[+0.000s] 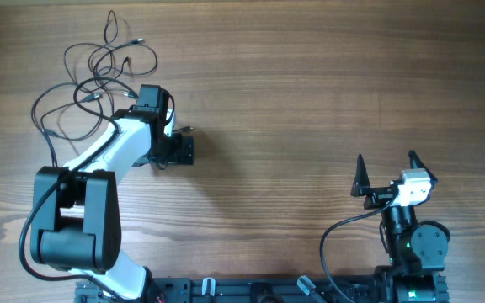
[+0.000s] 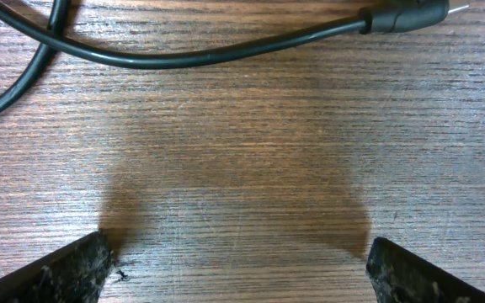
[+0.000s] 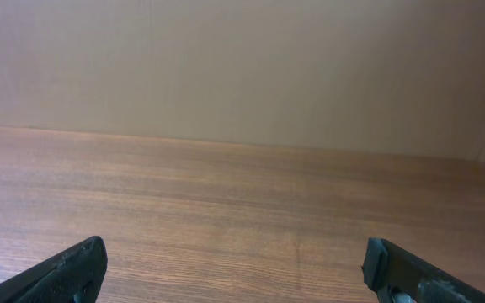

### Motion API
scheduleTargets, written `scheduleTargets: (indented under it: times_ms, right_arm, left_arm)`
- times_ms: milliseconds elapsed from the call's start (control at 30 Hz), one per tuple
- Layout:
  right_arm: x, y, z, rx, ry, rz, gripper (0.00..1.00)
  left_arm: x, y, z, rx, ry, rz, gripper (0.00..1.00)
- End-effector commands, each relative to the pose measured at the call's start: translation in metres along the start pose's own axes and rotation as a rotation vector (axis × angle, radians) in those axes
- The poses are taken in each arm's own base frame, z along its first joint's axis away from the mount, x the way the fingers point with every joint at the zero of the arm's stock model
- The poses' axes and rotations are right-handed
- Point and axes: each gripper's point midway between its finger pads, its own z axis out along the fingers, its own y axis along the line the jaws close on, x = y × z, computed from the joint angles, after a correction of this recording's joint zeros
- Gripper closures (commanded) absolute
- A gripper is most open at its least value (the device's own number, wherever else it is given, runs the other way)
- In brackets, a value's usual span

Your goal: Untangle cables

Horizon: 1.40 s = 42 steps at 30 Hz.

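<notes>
Left gripper [image 2: 238, 263], jaws spread and empty, has thin black plug-tipped cables [image 2: 183, 59] just ahead, mostly looped together, one plug end separate; right gripper [image 1: 386, 167] open too.

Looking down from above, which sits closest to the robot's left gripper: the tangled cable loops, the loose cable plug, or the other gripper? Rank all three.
Starting from the left gripper, which is open:
1. The cable plug, right beside it.
2. The tangled cable loops, toward the table's far left corner.
3. The right gripper, across the table on the right.
</notes>
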Motion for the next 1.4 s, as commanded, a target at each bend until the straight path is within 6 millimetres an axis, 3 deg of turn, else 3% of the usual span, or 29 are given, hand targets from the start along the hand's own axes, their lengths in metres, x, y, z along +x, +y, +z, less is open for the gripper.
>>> scheduleTargets:
  times_ms: [0, 1367]
  right_arm:
    - [-0.0023, 0.0021, -0.0007, -0.010, -0.012, -0.017, 0.00]
    - [-0.0023, 0.0022, -0.0006, -0.011, -0.012, -0.017, 0.00]
  left_arm:
    - [0.0058, -0.0006, 0.0071, 0.006, 0.028, 0.007, 0.00]
    - [0.0039, 0.0008, 0.0040, 0.010, 0.018, 0.000, 0.00]
